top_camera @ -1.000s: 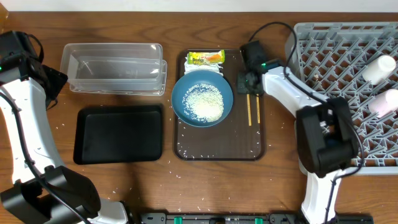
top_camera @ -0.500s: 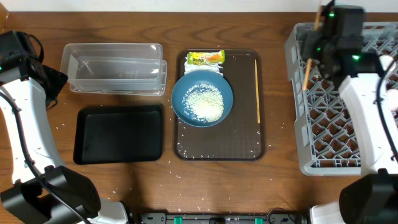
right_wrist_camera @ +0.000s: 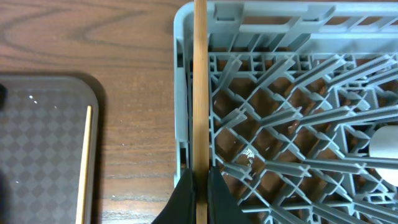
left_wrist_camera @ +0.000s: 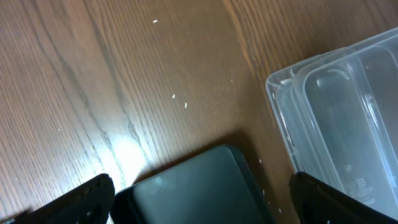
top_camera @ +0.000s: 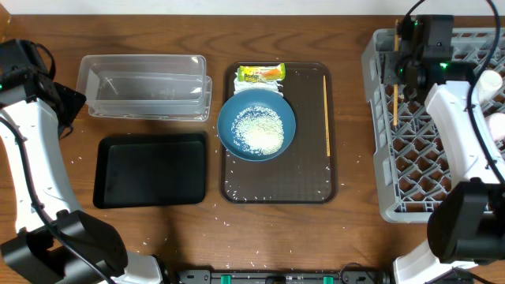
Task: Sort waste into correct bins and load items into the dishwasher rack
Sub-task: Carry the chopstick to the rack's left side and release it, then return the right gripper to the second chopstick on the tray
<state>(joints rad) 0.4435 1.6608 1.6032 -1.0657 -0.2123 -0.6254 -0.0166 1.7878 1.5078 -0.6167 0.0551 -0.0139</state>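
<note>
My right gripper (top_camera: 400,77) (right_wrist_camera: 201,186) is shut on one wooden chopstick (top_camera: 395,106) (right_wrist_camera: 200,74) and holds it over the left rim of the grey dishwasher rack (top_camera: 426,158) (right_wrist_camera: 298,93). A second chopstick (top_camera: 327,114) (right_wrist_camera: 84,162) lies on the brown tray (top_camera: 312,177). The dark-blue bowl (top_camera: 256,125) on that tray holds white rice. The yellow-green wrapper (top_camera: 260,73) lies behind the bowl. A pink cup (top_camera: 499,122) lies in the rack, half cut off. My left gripper (top_camera: 69,102) is open and empty above the black tray's (left_wrist_camera: 199,186) far left corner.
The clear tub (top_camera: 146,85) (left_wrist_camera: 348,124) stands at the back left, with the black tray (top_camera: 150,170) in front of it. Loose rice grains (top_camera: 237,189) lie on the brown tray and on the table near it. A pale item (top_camera: 491,79) lies at the rack's right edge.
My right gripper lifted one chopstick off the brown tray and carried it right to the rack's left rim, where it has now sunk a little lower. The left arm has not moved.
</note>
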